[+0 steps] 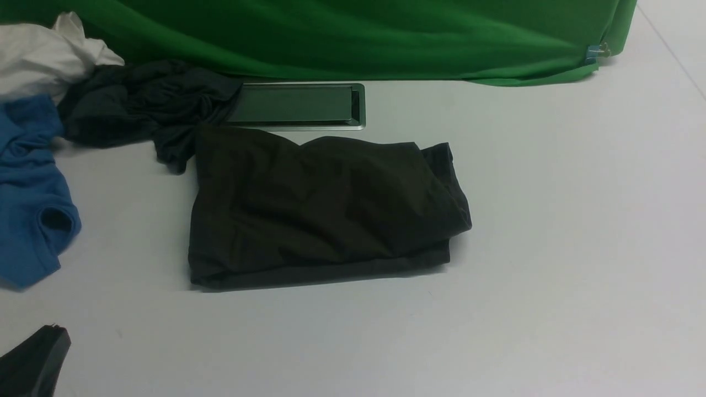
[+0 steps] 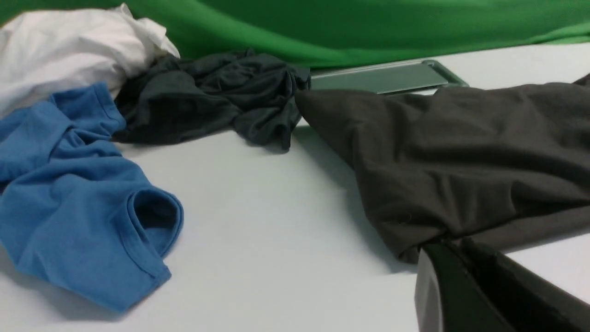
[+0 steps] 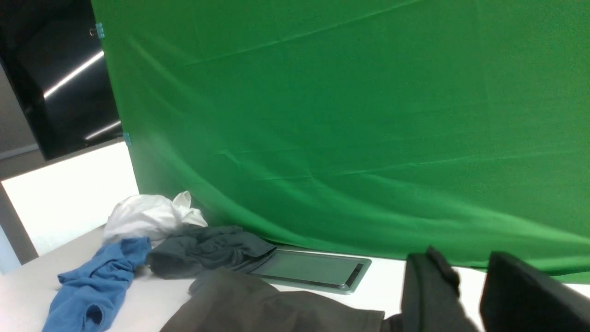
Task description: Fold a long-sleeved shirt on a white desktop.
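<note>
The long-sleeved shirt lies folded into a thick dark rectangle in the middle of the white desktop, with a rumpled fold at its right end. No lettering shows. My left gripper is low at the near left corner, well apart from the shirt. In the left wrist view its fingers are pressed together with nothing between them, and the shirt lies beyond. My right gripper is outside the front view. In its wrist view the fingers stand apart and empty above the shirt's edge.
A blue garment, a smaller dark teal-black garment and a white cloth are heaped at the far left. The grey metal hatch sits just behind the shirt. A green backdrop closes the far side.
</note>
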Robot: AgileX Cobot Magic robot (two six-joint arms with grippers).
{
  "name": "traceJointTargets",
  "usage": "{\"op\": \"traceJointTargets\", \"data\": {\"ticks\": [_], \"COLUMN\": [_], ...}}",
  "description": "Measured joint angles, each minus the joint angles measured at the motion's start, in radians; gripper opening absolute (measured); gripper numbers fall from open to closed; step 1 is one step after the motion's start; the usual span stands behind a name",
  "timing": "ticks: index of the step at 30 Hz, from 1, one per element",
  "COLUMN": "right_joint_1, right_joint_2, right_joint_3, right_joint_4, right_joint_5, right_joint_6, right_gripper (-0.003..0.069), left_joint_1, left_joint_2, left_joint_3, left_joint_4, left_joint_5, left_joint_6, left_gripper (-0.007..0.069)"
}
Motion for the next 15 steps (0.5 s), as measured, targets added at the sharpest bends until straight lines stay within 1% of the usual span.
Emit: {"op": "traceJointTargets", "data": {"ticks": [3, 4, 7, 15], "right_joint_1": [0.000, 0.000, 0.000, 0.000], "right_joint_2": [0.000, 0.000, 0.000, 0.000], "right_joint_3": [0.000, 0.000, 0.000, 0.000], "right_joint_4": [0.000, 0.000, 0.000, 0.000], "right_joint_5": [0.000, 0.000, 0.000, 0.000], "right_joint_6": [0.003, 0.004, 0.006, 0.008], "right_gripper": [0.0176, 0.0181, 0.0190, 0.0207], "left_joint_1": [0.051, 0.082, 0.117, 0.120], "left_joint_2": [0.000, 0.000, 0.000, 0.000], "left_joint_3": [0.000, 0.000, 0.000, 0.000], "left_joint_4": [0.000, 0.000, 0.000, -0.002], "left_joint_5": [0.000, 0.000, 0.000, -0.002], "left_joint_6": [0.000, 0.000, 0.000, 0.000], "left_gripper": [0.0020, 0.0020, 0.0020, 0.0020]}}
